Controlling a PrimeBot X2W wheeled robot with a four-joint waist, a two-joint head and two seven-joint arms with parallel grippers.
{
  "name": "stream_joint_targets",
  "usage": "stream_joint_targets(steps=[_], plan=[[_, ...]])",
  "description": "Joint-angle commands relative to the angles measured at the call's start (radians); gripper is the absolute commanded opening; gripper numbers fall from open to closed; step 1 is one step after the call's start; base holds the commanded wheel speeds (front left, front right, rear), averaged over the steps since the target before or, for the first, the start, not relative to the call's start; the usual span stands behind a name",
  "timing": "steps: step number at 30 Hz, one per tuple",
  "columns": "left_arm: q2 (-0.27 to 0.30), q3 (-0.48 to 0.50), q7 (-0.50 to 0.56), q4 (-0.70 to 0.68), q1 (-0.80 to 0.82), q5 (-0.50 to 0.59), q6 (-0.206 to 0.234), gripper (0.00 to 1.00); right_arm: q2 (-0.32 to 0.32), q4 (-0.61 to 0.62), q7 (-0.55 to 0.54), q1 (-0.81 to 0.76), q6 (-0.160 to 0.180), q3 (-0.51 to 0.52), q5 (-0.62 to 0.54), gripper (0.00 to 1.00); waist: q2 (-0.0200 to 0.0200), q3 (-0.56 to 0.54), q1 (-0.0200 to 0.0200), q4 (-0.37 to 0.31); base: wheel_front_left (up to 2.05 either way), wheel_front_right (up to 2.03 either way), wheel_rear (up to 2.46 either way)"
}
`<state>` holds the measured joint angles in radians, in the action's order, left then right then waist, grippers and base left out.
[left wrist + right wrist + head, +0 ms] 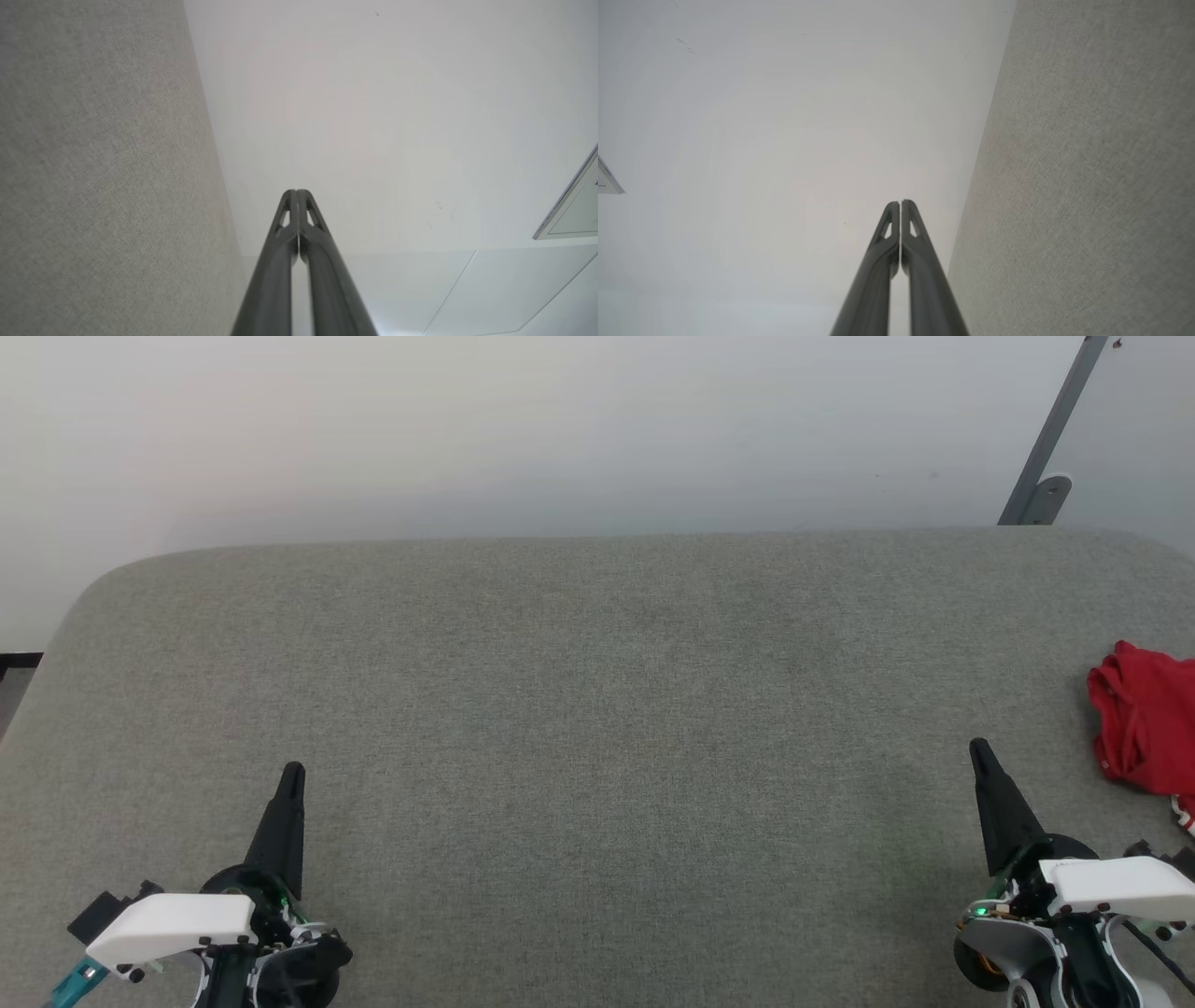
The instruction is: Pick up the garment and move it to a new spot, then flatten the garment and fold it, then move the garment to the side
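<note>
Left gripper [293,772] sits at 7 o'clock in head view, fingers clenched together, empty, pointing to 12. Right gripper [978,747] is at 4 o'clock, also clamped tight on nothing, tips leaning slightly to 11. Both are over the pad [597,709], grey fabric with rounded far corners. Garment [1144,723] is a crumpled red heap at 3 o'clock, cut by frame edge, near the right fingers but apart from them. White wall [560,429] at 12, grey strut [1050,439] at 1.

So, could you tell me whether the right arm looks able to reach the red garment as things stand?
Probably yes: the garment lies bunched close beside the right gripper, with bare grey padding between them; the shut jaws would need opening first.
</note>
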<state>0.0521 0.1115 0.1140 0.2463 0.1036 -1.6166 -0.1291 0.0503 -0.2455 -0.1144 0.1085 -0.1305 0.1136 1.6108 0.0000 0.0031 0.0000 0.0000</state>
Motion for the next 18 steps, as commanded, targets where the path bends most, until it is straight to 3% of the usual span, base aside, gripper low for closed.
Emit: stream_joint_targets(steps=[1, 18], plan=[[-0.001, 0.003, 0.001, 0.000, 0.013, 0.004, -0.003, 0.00, -0.002, -0.002, -0.001, 0.004, 0.000, 0.000, 0.004, 0.00, 0.0000, 0.000, 0.0000, 0.000, 0.00, 0.00, 0.00], [-0.002, 0.003, 0.002, -0.001, 0.013, 0.005, -0.003, 0.00, -0.002, -0.002, -0.001, 0.004, 0.000, 0.000, 0.004, 0.00, 0.0000, 0.000, 0.0000, 0.000, 0.00, 0.00, 0.00]])
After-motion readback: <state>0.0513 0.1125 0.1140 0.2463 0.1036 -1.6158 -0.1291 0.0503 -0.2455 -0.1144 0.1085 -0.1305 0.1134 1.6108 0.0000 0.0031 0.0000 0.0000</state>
